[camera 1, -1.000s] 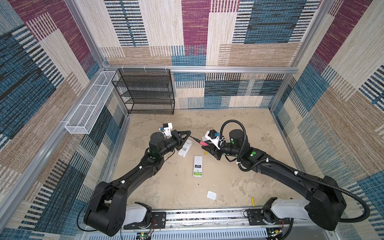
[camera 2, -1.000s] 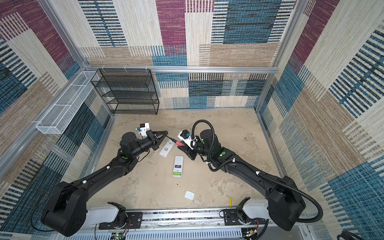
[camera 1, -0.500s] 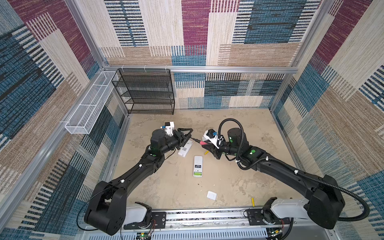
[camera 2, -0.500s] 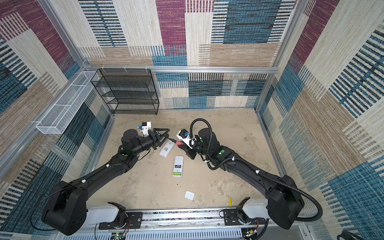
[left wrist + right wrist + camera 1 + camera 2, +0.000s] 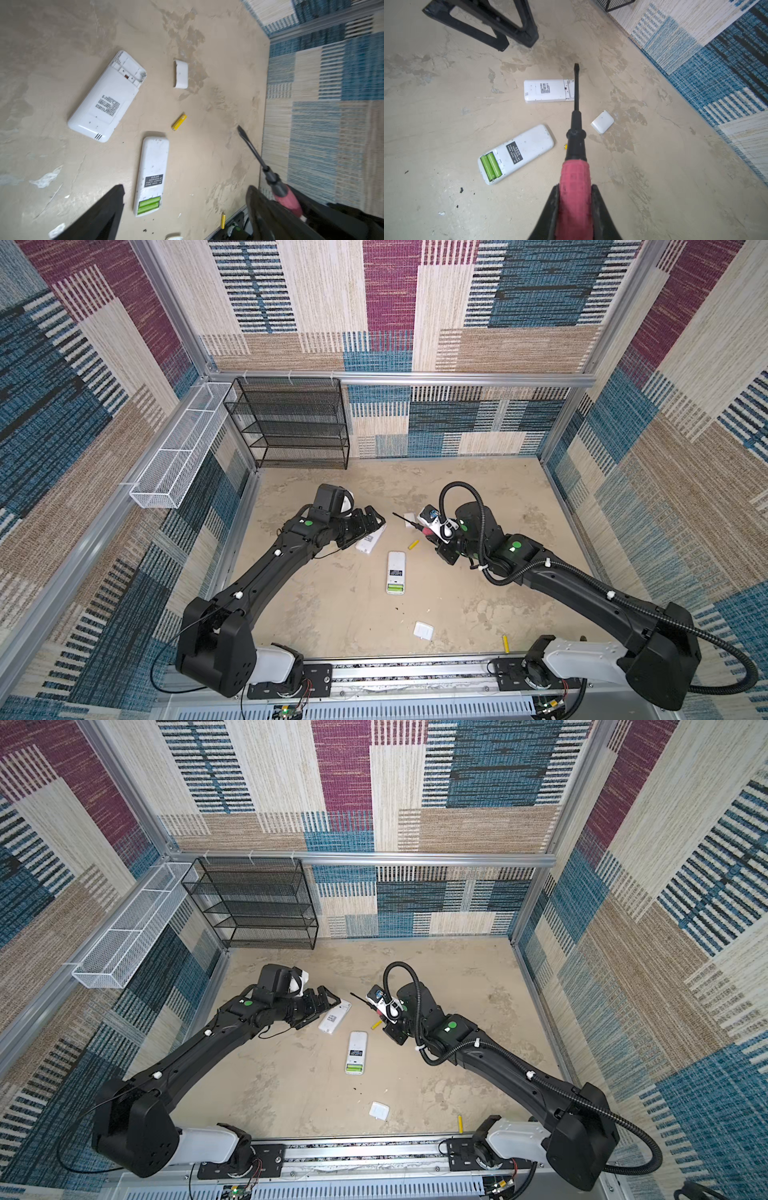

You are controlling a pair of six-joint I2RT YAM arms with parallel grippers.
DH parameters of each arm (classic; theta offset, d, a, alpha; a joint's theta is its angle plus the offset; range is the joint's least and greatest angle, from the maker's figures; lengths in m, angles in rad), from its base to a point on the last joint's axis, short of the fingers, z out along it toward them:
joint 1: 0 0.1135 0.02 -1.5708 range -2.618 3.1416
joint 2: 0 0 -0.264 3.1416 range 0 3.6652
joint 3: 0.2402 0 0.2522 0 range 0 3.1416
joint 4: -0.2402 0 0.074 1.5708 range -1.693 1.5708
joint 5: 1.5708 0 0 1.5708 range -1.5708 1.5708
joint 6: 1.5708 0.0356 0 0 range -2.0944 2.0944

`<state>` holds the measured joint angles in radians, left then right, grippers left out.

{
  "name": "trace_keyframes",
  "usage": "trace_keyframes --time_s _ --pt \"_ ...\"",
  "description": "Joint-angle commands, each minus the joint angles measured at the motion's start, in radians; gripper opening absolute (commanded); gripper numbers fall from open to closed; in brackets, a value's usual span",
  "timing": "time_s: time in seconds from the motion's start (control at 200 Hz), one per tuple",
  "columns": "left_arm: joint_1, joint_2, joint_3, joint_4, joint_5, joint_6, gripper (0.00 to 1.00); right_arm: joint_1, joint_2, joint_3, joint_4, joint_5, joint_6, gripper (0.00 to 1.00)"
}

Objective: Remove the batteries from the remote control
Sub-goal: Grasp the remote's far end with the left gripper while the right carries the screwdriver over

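Now, left gripper (image 5: 371, 519) spread wide, empty, by the wide remote (image 5: 108, 97). Right gripper (image 5: 574, 188) clamped on the red-handled screwdriver (image 5: 574, 145). I see two green batteries (image 5: 491, 166) seated in the narrow remote (image 5: 527, 145), one yellow battery (image 5: 179, 122) loose beside it, a second yellow battery (image 5: 505, 643) near the front rail (image 5: 395, 672)

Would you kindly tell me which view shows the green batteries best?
The right wrist view: the green batteries lie large and sharp, side by side in the remote's open bay. The left wrist view shows them smaller and slightly blurred. Both top views give only a small green patch at the remote's end.
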<state>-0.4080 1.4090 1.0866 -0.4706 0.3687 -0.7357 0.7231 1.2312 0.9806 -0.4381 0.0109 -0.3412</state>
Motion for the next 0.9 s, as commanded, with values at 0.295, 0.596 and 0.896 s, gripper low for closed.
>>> trace_keyframes --time_s 0.295,0.596,0.896 --pt "-0.158 0.263 0.154 -0.226 -0.159 0.149 0.97 0.04 -0.007 0.019 -0.234 0.186 0.065 0.0" --pt "-0.219 0.458 0.29 -0.304 -0.243 0.161 0.98 0.044 -0.06 0.017 -0.239 0.183 0.065 0.0" --pt "-0.251 0.569 0.363 -0.341 -0.259 0.185 0.97 0.05 -0.073 0.012 -0.241 0.18 0.063 0.0"
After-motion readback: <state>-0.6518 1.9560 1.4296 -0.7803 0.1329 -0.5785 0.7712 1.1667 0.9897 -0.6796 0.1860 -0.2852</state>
